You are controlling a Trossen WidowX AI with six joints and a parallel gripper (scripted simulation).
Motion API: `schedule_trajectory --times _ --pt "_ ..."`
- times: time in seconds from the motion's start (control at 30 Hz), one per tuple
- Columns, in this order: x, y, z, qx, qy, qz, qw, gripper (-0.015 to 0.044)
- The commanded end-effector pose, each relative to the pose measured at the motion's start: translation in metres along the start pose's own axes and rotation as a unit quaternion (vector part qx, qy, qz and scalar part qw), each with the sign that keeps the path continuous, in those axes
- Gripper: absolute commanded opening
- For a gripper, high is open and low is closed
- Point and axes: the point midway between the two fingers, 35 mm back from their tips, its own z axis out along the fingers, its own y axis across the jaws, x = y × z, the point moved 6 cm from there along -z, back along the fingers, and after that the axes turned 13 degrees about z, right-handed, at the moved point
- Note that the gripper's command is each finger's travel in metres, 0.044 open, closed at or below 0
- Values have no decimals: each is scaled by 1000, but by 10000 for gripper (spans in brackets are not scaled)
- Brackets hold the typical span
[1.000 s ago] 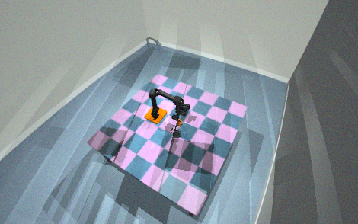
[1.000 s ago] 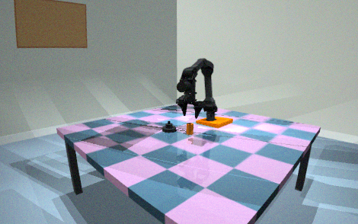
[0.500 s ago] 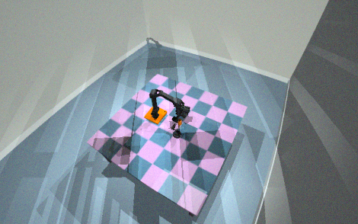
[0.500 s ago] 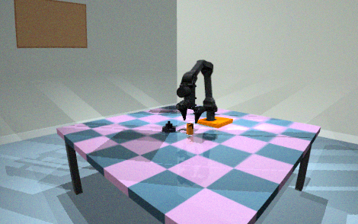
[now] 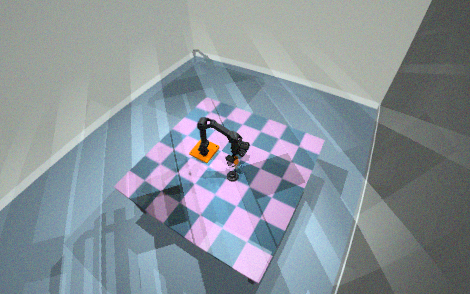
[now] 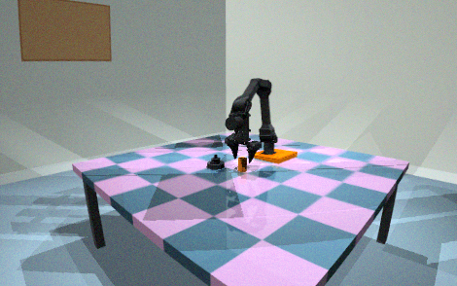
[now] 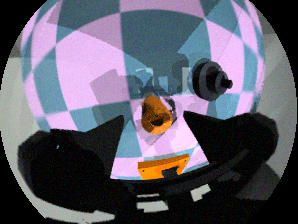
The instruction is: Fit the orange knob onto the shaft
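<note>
The orange knob (image 5: 236, 161) (image 6: 242, 165) (image 7: 158, 127) stands upright on the checkered table. Its dark hole shows in the wrist view, but its flat side cannot be made out. The dark round pedestal (image 5: 232, 176) (image 6: 215, 164) (image 7: 201, 80) stands a short way from the knob, to its left in the exterior view and to its upper right in the wrist view. Its bare shaft (image 6: 215, 157) (image 7: 227, 83) points up. My gripper (image 6: 243, 160) (image 7: 154, 115) is open and empty, pointing down just above the knob, with a fingertip to either side of it in the wrist view.
The arm stands on an orange base plate (image 5: 212, 151) (image 6: 285, 156) (image 7: 149, 173), behind the knob in the exterior view. The checkered table (image 5: 254, 260) (image 6: 266, 268) has open edges all round. Shadows and reflections lie across its top.
</note>
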Motion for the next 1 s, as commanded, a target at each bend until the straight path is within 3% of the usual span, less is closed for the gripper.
schedule_trajectory --times 0.0,0.7,0.97 --pt "0 0 7 3 1 -3 1000 440" --pt "2 -2 38 3 0 -4 1000 440" --pt "2 -2 38 3 0 -4 1000 230"
